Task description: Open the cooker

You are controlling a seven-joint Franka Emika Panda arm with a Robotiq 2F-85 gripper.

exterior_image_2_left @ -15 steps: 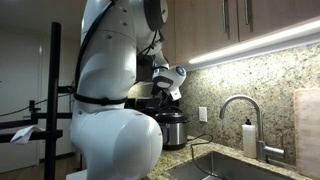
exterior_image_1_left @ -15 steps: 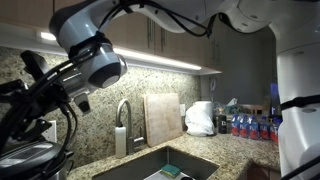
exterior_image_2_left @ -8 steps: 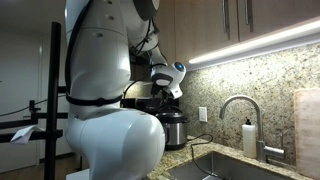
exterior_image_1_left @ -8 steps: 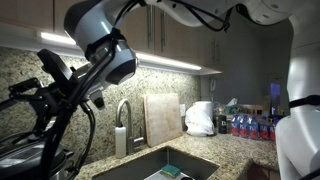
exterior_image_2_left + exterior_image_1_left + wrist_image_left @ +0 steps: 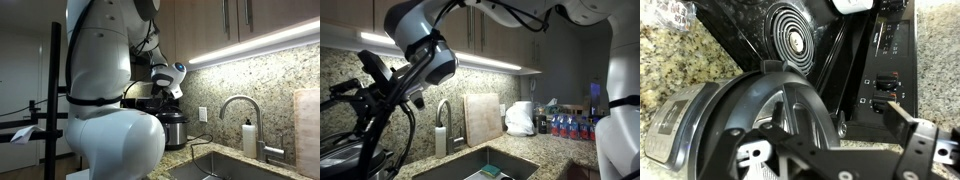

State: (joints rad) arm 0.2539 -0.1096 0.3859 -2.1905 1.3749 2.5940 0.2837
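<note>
We judge the cooker [image 5: 173,126] closed: its domed lid [image 5: 715,110] is down, so whatever is inside stays hidden. It stands on the granite counter [image 5: 670,50], just beside a coil-burner stove [image 5: 795,40]. The jaws hang spread above it, holding nothing. If they close off-centre, they could slip on the glossy lid or shove the cooker against the stove. The sink [image 5: 470,158] holds a small dish sponge.
</note>
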